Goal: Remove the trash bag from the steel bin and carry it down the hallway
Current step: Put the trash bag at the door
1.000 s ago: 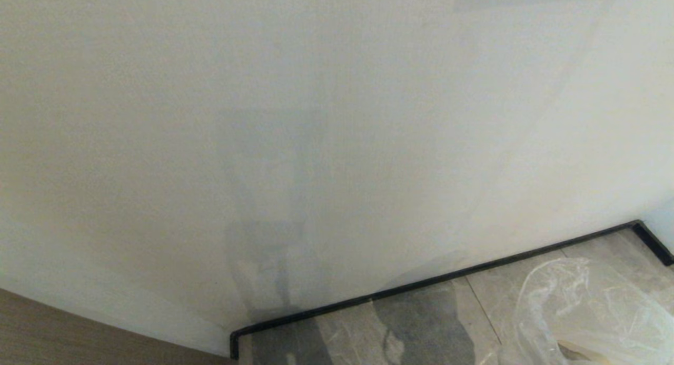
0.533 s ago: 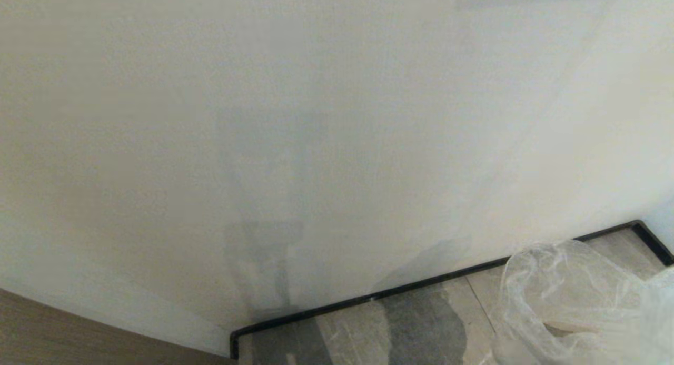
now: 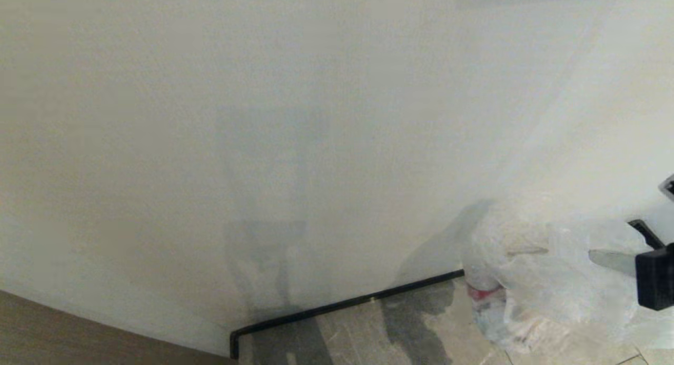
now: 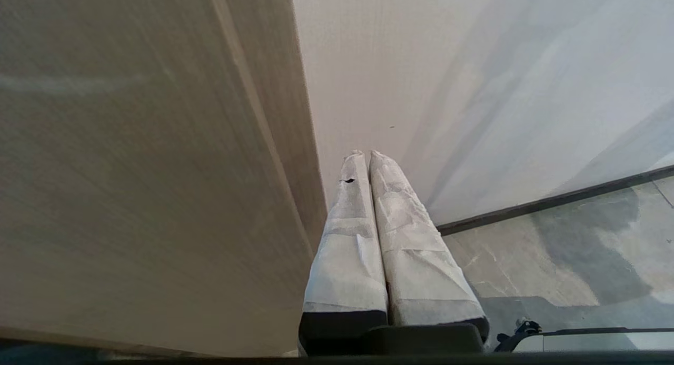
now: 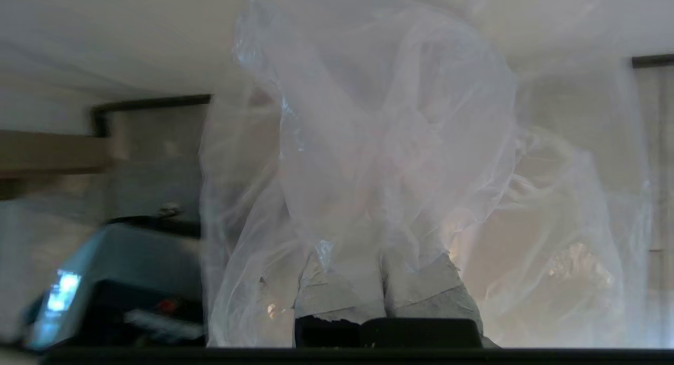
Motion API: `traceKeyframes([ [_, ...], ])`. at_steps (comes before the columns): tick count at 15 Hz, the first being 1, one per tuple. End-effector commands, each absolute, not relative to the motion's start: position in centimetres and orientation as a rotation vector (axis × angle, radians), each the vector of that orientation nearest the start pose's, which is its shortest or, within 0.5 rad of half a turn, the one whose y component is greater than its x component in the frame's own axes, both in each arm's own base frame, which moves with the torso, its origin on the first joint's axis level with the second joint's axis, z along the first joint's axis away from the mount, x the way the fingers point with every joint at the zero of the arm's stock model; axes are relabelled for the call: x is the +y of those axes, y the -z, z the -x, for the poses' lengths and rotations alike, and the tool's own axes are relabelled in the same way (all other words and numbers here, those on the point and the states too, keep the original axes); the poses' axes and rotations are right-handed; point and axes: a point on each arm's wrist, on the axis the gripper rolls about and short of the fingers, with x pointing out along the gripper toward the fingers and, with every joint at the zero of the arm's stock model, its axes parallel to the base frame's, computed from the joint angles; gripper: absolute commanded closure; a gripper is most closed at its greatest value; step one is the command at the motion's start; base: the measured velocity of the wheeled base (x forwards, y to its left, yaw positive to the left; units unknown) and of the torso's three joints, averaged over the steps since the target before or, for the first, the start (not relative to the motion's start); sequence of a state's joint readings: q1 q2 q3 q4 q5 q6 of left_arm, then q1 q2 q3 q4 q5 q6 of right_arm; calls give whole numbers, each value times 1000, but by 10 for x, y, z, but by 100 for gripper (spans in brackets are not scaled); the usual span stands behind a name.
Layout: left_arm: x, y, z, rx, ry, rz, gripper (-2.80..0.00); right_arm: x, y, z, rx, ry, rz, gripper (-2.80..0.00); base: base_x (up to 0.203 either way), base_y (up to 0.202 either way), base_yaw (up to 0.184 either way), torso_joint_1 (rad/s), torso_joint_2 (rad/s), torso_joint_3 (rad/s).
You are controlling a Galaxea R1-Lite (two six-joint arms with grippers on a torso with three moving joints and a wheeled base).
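The trash bag [image 5: 400, 159] hangs bunched in the right gripper [image 5: 384, 280], whose taped fingers [image 5: 432, 291] are pinched tight on the clear film. In the head view the right gripper [image 3: 655, 275] enters at the right edge and the trash bag [image 3: 526, 280] billows in front of the white wall [image 3: 295, 117], above the marble-look floor tiles [image 3: 358, 338] and across the dark baseboard [image 3: 342, 306]; a red-labelled item shows through it. The left gripper [image 4: 368, 159] is parked beside a wood-grain panel [image 4: 137, 159], fingers pressed together, empty.
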State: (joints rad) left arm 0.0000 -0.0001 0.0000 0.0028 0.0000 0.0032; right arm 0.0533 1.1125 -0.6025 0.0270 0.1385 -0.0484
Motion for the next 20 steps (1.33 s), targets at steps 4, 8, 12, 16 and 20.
traceKeyframes([
  [4, 0, -75, 23, 3, 0, -3, 0, 9, -143, -198, 713, -203, 67, 0, 0, 0, 0, 0, 0, 0],
  [8, 0, -75, 23, 3, 0, -3, 0, 10, -107, -232, 730, -250, 162, 0, 0, 0, 0, 0, 0, 0],
  [12, 0, -75, 23, 3, 0, -3, 0, 10, -74, -258, 733, -267, 217, 0, 0, 0, 0, 0, 0, 0],
  [16, 0, -75, 23, 3, 0, -3, 0, 9, -53, -268, 735, -271, 227, 0, 0, 0, 0, 0, 0, 0],
  [20, 0, -75, 23, 3, 0, -3, 0, 8, -49, -268, 740, -264, 245, -280, 0, 0, 0, 0, 0, 0],
])
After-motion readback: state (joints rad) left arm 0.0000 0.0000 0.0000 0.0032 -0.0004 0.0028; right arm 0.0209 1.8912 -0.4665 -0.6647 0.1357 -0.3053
